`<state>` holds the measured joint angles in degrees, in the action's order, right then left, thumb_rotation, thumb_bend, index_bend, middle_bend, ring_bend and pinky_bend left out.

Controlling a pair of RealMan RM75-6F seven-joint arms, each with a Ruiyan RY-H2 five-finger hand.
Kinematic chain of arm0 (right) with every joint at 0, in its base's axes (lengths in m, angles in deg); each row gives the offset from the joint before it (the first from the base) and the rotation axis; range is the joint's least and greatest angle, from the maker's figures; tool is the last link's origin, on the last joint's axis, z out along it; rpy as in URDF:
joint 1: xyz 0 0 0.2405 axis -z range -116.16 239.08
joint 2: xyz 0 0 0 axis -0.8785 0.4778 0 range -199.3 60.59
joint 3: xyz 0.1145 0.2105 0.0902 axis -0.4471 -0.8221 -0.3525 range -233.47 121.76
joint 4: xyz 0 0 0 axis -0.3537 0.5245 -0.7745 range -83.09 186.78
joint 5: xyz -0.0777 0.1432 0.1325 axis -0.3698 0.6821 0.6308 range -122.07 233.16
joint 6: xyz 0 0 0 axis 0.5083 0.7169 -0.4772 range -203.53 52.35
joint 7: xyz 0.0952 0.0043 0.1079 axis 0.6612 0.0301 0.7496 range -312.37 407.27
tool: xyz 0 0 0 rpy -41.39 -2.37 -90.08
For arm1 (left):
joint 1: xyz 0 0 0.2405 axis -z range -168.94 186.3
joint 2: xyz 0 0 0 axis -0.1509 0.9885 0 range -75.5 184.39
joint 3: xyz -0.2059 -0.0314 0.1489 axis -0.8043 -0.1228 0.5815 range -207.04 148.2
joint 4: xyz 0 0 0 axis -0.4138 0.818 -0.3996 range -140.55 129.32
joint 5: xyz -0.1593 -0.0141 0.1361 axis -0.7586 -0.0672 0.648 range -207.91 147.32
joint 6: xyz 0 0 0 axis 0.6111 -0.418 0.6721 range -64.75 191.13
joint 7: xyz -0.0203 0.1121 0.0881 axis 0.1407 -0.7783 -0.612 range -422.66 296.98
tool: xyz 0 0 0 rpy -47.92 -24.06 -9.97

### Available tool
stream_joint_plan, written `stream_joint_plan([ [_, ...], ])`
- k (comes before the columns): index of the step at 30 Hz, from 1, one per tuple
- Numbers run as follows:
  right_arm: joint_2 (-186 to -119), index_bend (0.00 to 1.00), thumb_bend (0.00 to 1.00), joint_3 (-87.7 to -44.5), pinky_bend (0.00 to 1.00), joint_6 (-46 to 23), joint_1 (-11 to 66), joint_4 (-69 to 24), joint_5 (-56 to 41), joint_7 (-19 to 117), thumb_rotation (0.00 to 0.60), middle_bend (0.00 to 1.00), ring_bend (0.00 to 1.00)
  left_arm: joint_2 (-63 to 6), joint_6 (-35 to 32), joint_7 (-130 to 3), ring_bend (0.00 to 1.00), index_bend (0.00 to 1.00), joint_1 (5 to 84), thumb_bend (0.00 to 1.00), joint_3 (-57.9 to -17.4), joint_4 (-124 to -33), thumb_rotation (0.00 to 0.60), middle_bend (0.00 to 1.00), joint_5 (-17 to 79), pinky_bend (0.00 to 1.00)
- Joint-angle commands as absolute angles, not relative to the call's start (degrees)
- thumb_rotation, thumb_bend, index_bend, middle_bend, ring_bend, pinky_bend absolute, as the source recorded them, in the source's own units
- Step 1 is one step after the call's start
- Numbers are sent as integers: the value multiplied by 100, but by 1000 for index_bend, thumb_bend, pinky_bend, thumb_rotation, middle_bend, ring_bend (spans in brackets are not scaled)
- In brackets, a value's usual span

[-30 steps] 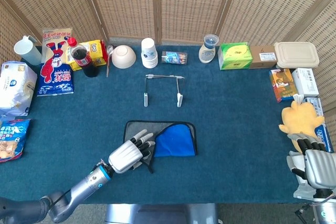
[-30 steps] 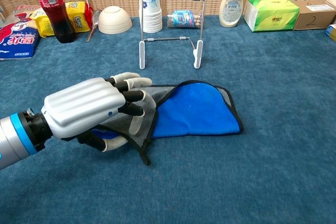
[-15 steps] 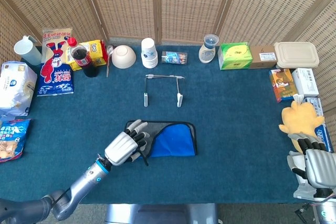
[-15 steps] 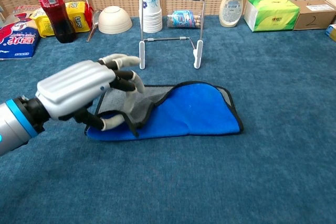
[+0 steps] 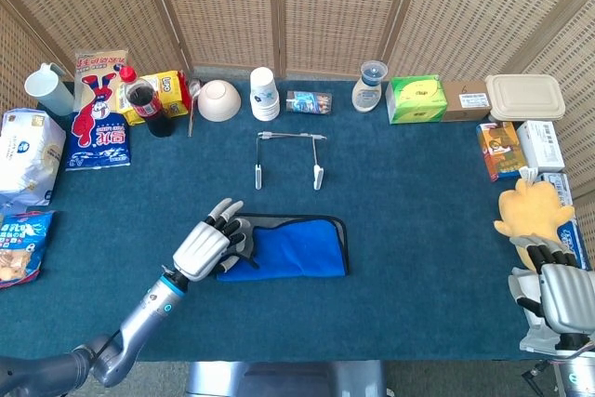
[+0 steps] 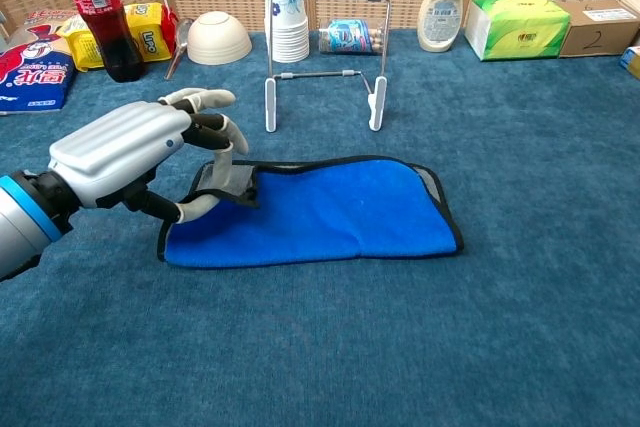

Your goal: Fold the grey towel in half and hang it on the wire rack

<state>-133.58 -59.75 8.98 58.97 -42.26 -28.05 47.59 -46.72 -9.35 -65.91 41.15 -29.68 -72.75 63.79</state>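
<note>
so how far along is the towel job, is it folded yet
Almost folded: the towel lies nearly doubled over, blue side up. In hand: the left hand pinches its grey left-end corner. Left: finishing folding it and hanging it on the empty wire rack. The right hand is idle at the table edge.

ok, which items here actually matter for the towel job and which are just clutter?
In play:
- towel, blue side up, grey corner pinched by the left robot hand
- wire rack, empty, behind the towel

Clutter:
- cola bottle
- bowl
- paper cups
- tissue box
- snack bags
- right robot hand, idle at table edge
</note>
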Motion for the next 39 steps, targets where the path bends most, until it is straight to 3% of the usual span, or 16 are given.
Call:
stream_joint_plan([
  [1,-13349,250,375,-5979,203,906,5901,-4236,-2802,4755,600,267,211,-4735,-961,-6527,60,604,4070,445,-3079,-7166,600,312,6231,0],
  [39,-13324,241,375,-5983,203,981,5992,-4266,-2743,4815,600,267,211,-4927,-829,-6420,48,591,4180,430,-3367,-6539,600,285,5878,0],
])
